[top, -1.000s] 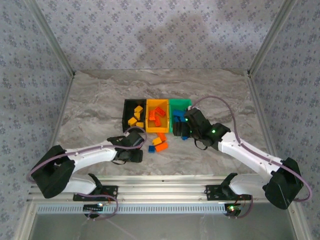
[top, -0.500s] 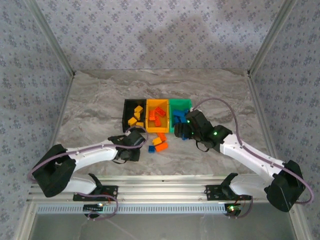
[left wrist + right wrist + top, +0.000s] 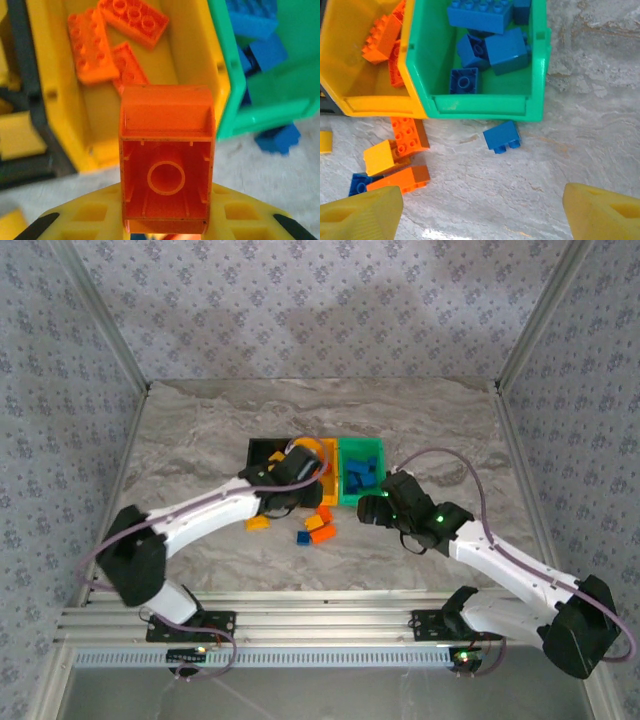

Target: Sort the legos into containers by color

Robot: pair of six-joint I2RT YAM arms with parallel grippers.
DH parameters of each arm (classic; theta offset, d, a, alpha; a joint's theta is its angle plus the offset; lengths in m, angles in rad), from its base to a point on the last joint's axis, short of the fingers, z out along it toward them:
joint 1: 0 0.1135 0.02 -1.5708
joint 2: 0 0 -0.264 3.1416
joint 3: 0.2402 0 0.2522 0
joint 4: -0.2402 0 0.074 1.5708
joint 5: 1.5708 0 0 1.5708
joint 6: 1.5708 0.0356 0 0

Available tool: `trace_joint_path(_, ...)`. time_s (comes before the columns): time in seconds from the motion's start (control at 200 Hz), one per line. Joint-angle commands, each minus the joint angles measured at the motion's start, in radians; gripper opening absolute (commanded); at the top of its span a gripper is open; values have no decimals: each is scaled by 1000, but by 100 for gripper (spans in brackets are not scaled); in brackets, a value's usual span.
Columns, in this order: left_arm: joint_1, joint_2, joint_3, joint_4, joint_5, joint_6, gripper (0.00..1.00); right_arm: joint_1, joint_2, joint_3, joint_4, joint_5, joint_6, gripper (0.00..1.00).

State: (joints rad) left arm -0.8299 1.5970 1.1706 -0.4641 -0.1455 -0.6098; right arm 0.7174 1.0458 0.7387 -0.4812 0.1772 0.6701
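Swinging up, left gripper [image 3: 297, 468] now over yellow bin [image 3: 212, 75], clamped on orange brick [image 3: 167, 165], ready to drop | right gripper [image 3: 372, 508], wide and empty, backed to green bin's [image 3: 480, 105] 5 o'clock | blue brick [image 3: 502, 136] loose there.

The pale marbled surface [image 3: 200, 430] carries three joined bins: the green bin [image 3: 480, 106], a yellow-orange bin [image 3: 375, 106] touching its left side, and a black bin [image 3: 256, 455] beyond that. A loose blue brick [image 3: 502, 136] lies just before the green bin's near wall. Further left of that bin, bunched together, lie an orange-red brick [image 3: 410, 132], a yellow brick [image 3: 382, 156], an orange brick [image 3: 402, 179] and a second blue brick [image 3: 359, 184]. A lone yellow brick [image 3: 258, 524] lies farthest from the green bin.
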Motion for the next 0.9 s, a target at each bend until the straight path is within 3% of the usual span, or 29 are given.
trace_joint_path(0.0,46,121,102,-25,-19,46,27,-7,-37,-23,-28,25,30,85)
trace_joint_path(0.19,85,271,254,-70,-49,58,29,-10,-93,-40,-50,30,46,86)
trace_joint_path(0.37,85,277,300,-70,-16,48,60,-9,-111,-44,-68,19,37,89)
trace_joint_path(0.5,65,203,295,-69,-4,39,76,-9,-94,-62,-65,18,38,91)
trace_joint_path(0.665,25,32,193,-16,48,17,85,-8,0,-91,16,-7,33,91)
trace_joint_path(0.894,-33,-202,-63,-3,64,-41,91,-8,253,-24,106,3,-32,88)
